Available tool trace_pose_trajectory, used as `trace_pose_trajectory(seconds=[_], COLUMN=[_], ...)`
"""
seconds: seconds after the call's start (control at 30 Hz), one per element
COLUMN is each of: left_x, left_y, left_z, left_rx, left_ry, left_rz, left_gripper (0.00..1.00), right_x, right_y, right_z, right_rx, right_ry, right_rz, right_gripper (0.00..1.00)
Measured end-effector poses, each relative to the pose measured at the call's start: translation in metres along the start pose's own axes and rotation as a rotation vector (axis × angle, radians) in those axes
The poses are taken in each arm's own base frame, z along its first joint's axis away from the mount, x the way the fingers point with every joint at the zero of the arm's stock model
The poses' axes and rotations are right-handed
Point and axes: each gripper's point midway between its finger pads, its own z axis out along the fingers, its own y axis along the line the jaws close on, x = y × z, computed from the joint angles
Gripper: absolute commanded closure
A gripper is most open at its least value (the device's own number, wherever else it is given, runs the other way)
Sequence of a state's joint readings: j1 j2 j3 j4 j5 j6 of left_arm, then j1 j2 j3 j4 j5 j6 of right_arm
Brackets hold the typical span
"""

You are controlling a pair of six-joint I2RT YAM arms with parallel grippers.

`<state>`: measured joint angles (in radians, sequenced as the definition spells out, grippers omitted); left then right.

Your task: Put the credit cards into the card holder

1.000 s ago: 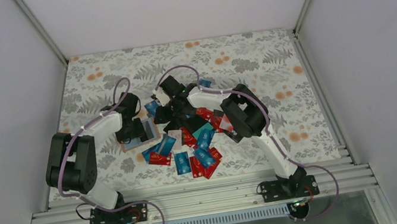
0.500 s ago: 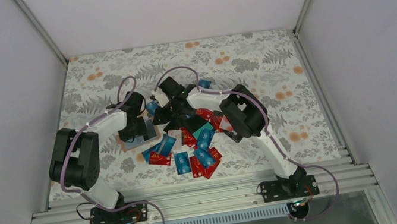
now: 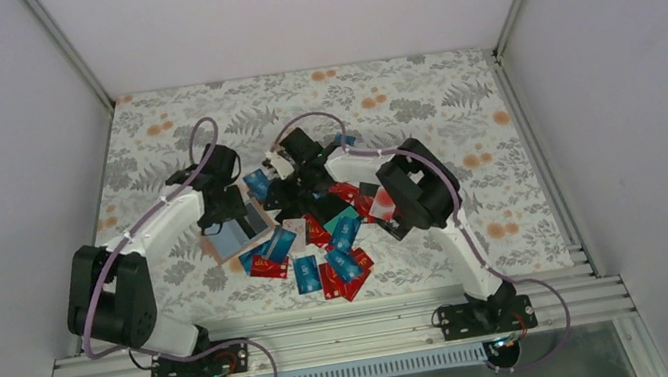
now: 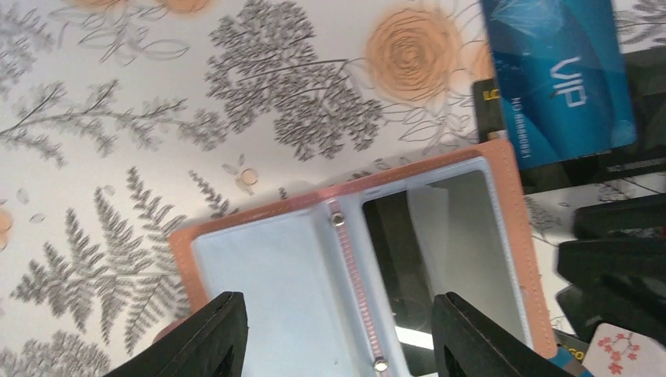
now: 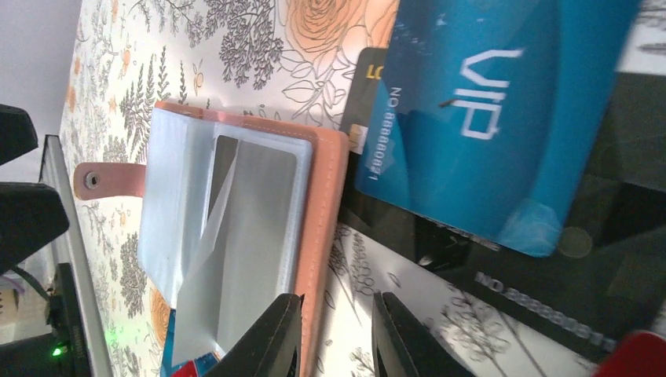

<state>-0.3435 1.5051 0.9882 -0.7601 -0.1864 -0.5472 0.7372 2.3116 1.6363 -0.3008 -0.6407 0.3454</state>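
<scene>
This is a robot test cell in a lab, not a home. An aluminium rail [image 3: 333, 335] of slotted profile carries the bases of the left arm [image 3: 163, 221] and the right arm [image 3: 466, 249], with loose cables [image 3: 262, 367] looping just beside it. Beyond the rail lies a surface [image 3: 457, 98] under a floral cloth. Plain white panels [image 3: 0, 150] framed by metal struts [image 3: 71, 53] rise from the rail's ends and close the far side.
</scene>
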Motion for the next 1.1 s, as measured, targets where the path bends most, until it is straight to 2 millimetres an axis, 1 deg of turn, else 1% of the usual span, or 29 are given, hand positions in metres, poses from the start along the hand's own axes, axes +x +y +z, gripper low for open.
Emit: trace_pose_trajectory(seconds=[0.13, 0.23, 0.4, 0.5, 0.6, 0.7, 0.77, 0.9, 1.1], left_x=[0.006, 0.020, 0.047, 0.053, 0.052, 0.050, 0.048, 0.044, 0.042], left_y=[0.011, 0.023, 0.045, 0.053, 0.059, 0.063, 0.066, 0.068, 0.066], left_z=[-0.002, 0.001, 0.011, 0.013, 0.013, 0.012, 0.013, 0.016, 0.025], left_rx=[-0.047, -0.087, -0.169, -0.207, -0.236, -0.256, -0.268, -0.286, -0.278], left_ry=[0.012, 0.031, 0.076, 0.079, 0.059, 0.038, 0.028, 0.008, -0.011], left_rz=[-0.027, -0.062, -0.117, -0.145, -0.172, -0.187, -0.198, -0.204, -0.197], left_gripper=[0.38, 0.38, 0.39, 0.39, 0.39, 0.46, 0.52, 0.71, 0.82], right_x=[-0.002, -0.003, -0.001, 0.000, 0.001, 0.001, 0.002, 0.007, 0.007], right_y=[-0.006, -0.007, -0.001, 0.002, 0.004, 0.005, 0.006, 0.005, 0.010], right_z=[-0.009, -0.012, -0.014, -0.015, -0.015, -0.015, -0.015, -0.010, -0.006], right_rx=[-0.036, -0.059, -0.105, -0.122, -0.134, -0.145, -0.152, -0.162, -0.192], right_ry=[-0.002, 0.000, 0.013, 0.020, 0.024, 0.027, 0.032, 0.049, 0.065], right_rz=[0.019, 0.021, 0.022, 0.021, 0.022, 0.022, 0.023, 0.034, 0.032], right_gripper=[0.65, 0.60, 0.58, 0.57, 0.57, 0.57, 0.57, 0.56, 0.53])
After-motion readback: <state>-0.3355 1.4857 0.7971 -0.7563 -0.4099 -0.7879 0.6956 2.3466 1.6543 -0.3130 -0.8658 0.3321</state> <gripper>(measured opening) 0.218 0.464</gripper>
